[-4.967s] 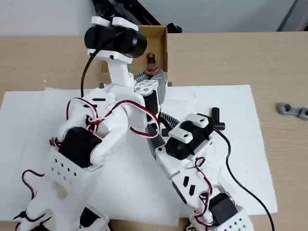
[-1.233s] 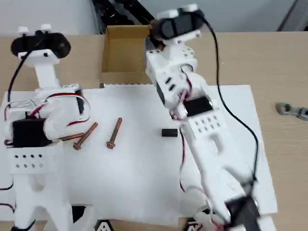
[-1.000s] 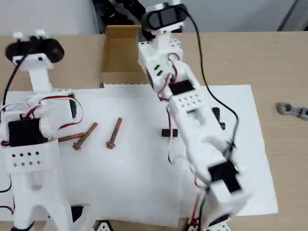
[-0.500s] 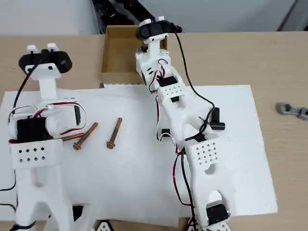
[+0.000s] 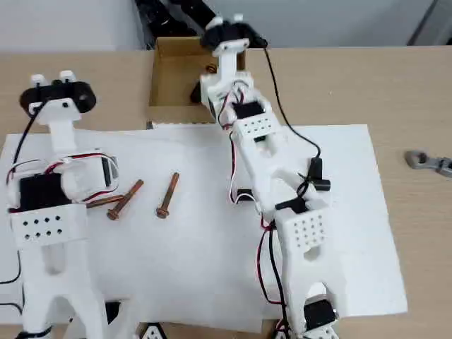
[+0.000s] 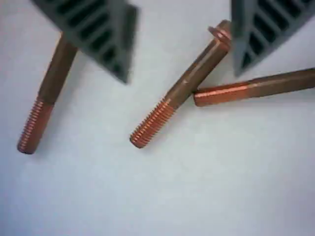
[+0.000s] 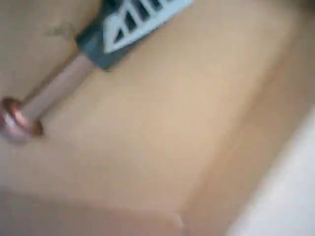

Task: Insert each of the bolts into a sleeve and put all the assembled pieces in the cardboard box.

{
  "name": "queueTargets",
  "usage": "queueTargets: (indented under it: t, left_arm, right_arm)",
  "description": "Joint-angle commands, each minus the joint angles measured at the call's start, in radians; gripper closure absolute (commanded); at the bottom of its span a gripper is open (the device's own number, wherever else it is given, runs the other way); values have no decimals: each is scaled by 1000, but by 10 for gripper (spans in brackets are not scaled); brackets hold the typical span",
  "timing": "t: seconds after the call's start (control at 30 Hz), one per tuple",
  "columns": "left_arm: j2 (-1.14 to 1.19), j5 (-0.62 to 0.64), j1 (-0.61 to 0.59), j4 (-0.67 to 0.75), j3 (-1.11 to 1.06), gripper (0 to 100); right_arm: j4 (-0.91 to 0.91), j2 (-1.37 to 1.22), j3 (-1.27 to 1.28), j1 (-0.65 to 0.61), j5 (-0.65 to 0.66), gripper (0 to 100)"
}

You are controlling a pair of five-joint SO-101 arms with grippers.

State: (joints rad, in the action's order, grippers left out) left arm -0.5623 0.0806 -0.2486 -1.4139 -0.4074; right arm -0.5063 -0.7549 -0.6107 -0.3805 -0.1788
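The right gripper (image 7: 106,42) is squeezing one bolt-and-sleeve piece (image 7: 54,93) and holding it over the floor of the cardboard box (image 5: 169,78), while the left gripper (image 6: 182,73) is hanging with jaws wide apart over three bare bolts (image 6: 182,91) that are lying on the white paper (image 5: 198,268) and waiting for sleeves (image 5: 316,169)

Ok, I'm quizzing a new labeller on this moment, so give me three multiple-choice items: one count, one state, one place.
1. How many bolts lie on the paper?
A one B two C three
2. The left gripper is:
A open B shut on a bolt C shut, empty
3. Where is the right gripper?
A at the box B over the bolts C folded at its base

Answers: 1 C, the left wrist view shows three. 2 A, its fingers stand apart above them. 3 A, it holds a sleeved bolt over the cardboard inside.
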Motion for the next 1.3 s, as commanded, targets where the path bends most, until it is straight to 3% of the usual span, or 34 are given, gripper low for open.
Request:
queueTargets:
  t: [0.0,0.2,0.5,0.63,0.8,0.9,1.1,1.27]
  left_arm:
    - [37,-41,-12,-23,7,840]
    - [267,-98,-8,-38,13,840]
    - [503,-170,-52,-34,82,838]
    - [543,-313,-133,-38,162,837]
    - [591,-387,-212,-40,220,837]
    - [606,-238,-213,-40,213,840]
    - [624,437,-213,21,136,840]
    - [634,528,-249,114,85,840]
  right_arm:
    - [-137,182,-52,21,-20,866]
    - [-389,349,-52,24,-21,995]
    - [-826,621,-51,19,-21,984]
    - [-1015,757,-48,25,-21,984]
    - [-1158,891,-44,27,-23,984]
    - [-1159,955,-8,31,-21,984]
    - [-1141,1050,212,33,-21,984]
    - [-1070,1118,354,30,-21,984]
